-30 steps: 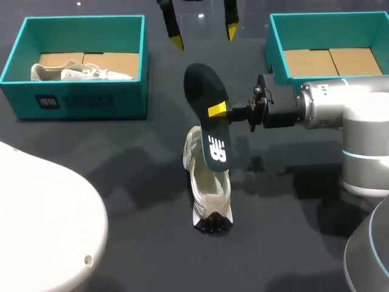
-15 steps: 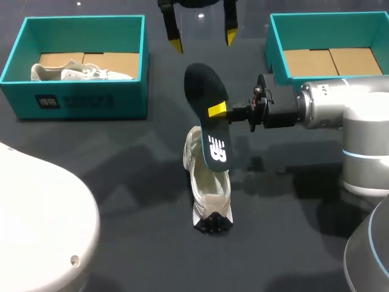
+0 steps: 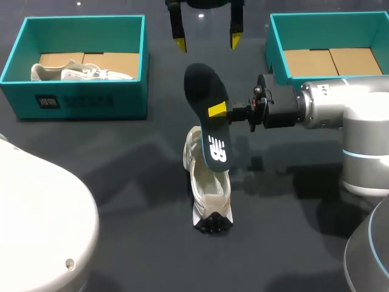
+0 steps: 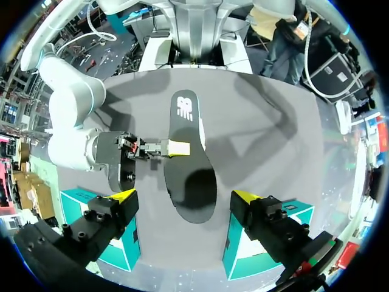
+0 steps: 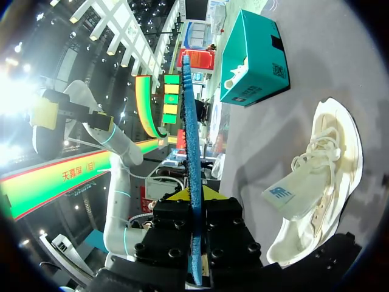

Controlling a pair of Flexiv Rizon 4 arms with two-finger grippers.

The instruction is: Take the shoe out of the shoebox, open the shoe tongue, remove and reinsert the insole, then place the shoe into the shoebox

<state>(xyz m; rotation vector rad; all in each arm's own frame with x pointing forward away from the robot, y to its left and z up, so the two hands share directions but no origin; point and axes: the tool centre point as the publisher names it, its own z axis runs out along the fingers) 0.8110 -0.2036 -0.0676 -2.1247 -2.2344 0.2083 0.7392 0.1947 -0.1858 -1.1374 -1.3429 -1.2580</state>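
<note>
Black insole (image 3: 203, 91), white logo, pinched by right gripper (image 3: 217, 111) above cream shoe (image 3: 209, 194)

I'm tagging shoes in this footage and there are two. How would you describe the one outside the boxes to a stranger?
On the dark table, look midway between the left shoebox and the right shoebox, both teal, under the black insole that the right gripper holds. The pale shoe lies there on the bare tabletop; the other shoe sits inside the left shoebox.
</note>
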